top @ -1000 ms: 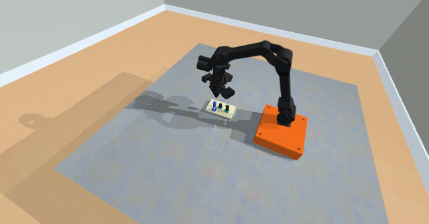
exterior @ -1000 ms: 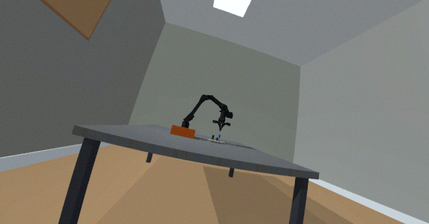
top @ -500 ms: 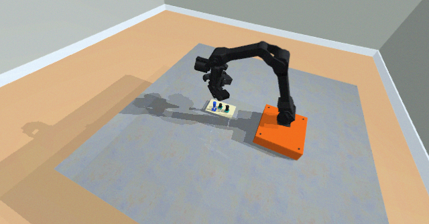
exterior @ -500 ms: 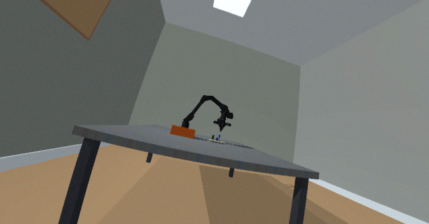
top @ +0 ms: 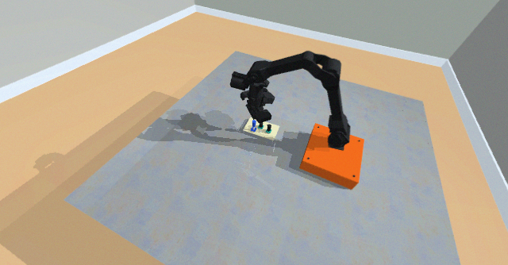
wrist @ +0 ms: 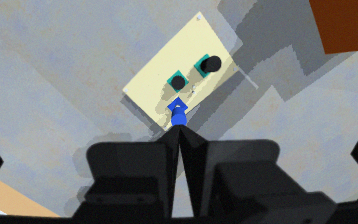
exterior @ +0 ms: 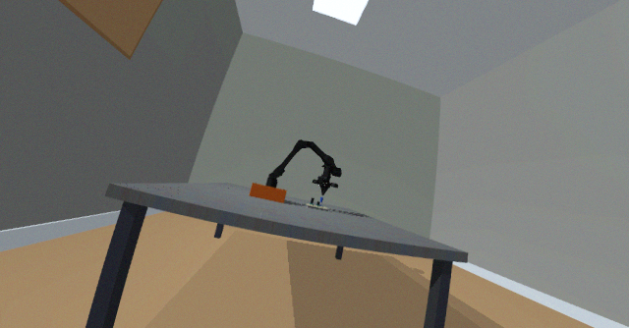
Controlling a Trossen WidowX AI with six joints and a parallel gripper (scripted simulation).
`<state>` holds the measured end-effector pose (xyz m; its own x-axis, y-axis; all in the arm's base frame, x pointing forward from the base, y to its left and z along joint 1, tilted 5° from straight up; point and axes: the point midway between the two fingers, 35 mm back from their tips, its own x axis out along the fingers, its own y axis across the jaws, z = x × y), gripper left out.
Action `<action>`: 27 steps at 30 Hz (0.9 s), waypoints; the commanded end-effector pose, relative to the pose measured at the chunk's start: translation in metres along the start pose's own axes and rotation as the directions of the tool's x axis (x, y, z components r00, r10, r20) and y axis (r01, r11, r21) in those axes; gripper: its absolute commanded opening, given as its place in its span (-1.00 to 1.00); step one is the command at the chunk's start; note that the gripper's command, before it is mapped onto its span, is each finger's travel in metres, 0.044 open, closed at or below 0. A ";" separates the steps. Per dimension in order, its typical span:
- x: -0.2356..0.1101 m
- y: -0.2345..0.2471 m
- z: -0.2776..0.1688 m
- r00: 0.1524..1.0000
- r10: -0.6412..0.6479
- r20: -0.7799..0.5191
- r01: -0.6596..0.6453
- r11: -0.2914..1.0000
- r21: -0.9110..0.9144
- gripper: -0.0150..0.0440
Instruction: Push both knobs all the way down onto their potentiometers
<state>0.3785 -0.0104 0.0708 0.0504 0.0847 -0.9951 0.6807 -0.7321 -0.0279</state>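
Note:
The cream circuit board (top: pixel 275 132) (wrist: pixel 155 75) lies on the table in front of the arm's base. It carries a blue knob (top: pixel 253 124) (exterior: pixel 321 199) (wrist: pixel 178 118) on a blue potentiometer, and two black knobs (wrist: pixel 178 82) (wrist: pixel 211 63) on teal potentiometers. In the top view the black knobs (top: pixel 260 125) (top: pixel 269 128) stand to the right of the blue one. My gripper (top: pixel 257 119) (exterior: pixel 323 191) (wrist: pixel 179 128) is shut with nothing between the fingers. It points down, with its tips just above the top of the blue knob; I cannot tell whether they touch.
The orange arm base (top: pixel 333 158) (exterior: pixel 267 191) (wrist: pixel 345 22) stands on the table to the right of the board. The grey table top (top: pixel 198 186) lies all around the board.

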 end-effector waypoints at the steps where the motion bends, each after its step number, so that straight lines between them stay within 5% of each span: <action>1: 0.007 0.000 0.001 1.000 0.000 0.005 0.000 1.000 0.003 -0.49; 27: 0.014 0.000 0.001 1.000 0.000 0.005 0.000 1.000 0.003 -0.49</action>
<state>0.3781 -0.0093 0.0576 0.0466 0.0851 -0.9953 0.6806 -0.7320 -0.0307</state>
